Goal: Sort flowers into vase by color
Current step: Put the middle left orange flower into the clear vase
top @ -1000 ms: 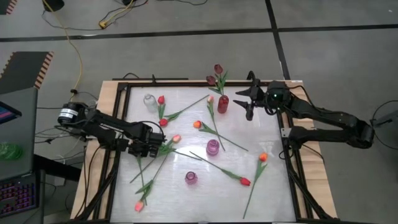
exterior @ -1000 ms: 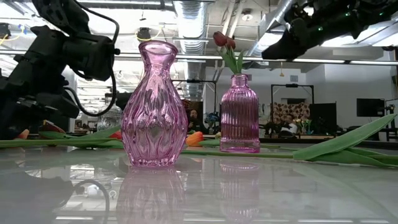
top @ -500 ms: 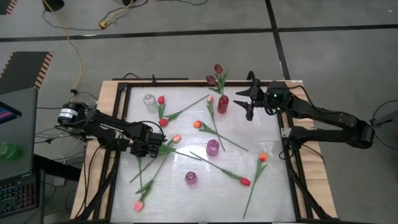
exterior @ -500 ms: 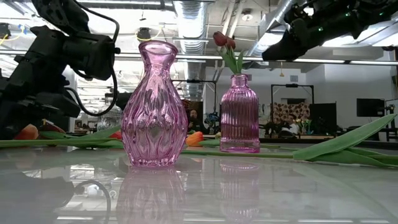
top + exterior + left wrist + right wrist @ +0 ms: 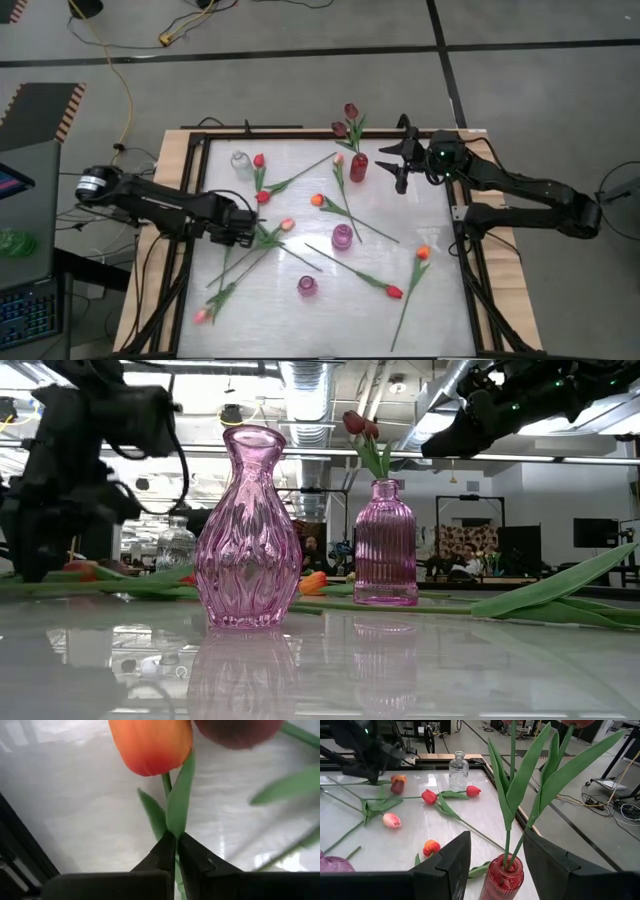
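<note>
- Your left pincer (image 5: 172, 851) is clenched on the thin green stem of an orange-headed artificial tulip (image 5: 152, 745), low by its leaf (lifting it for sorting, I judge), at the bench's (image 5: 440, 300) left side.
- Your right pincer (image 5: 392, 162) waits partly open beside the ribbed red glass vase (image 5: 358, 167) holding two maroon tulips (image 5: 345, 120).

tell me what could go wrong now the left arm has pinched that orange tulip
The left end effector is shut on the orange tulip at its thin stem and leaf, so it could slip or twist out on lifting. Other stems cross close by in the high view, so a neighbouring pink tulip might get dragged along.
</note>
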Motion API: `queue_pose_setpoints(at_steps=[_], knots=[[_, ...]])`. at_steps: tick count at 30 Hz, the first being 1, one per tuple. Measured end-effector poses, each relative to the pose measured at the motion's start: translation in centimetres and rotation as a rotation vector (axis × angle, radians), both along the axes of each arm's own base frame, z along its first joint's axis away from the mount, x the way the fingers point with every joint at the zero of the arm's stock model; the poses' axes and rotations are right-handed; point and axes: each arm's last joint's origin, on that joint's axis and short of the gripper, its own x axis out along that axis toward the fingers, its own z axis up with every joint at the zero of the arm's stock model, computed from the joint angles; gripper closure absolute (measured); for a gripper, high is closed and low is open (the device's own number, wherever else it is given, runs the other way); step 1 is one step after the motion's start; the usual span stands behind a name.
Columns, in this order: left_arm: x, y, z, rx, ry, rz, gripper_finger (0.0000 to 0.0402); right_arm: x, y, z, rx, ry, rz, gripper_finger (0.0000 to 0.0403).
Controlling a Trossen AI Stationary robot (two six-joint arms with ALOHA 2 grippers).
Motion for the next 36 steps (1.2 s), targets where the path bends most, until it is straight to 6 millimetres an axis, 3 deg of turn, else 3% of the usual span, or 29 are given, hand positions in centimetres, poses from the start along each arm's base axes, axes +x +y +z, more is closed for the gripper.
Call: queue_pose_setpoints(at_steps=[14,36], knots=[[-1.6,1.0,4.8,0.278,-0.429,0.038,0.0401,0.0,0.0,0.0,0.000,0.000,0.000,0.0196],[-3.1,2.5,10.2,0.769,-0.862,-0.008,0.0401,0.0,0.0,0.0,0.000,0.000,0.000,0.0196]])
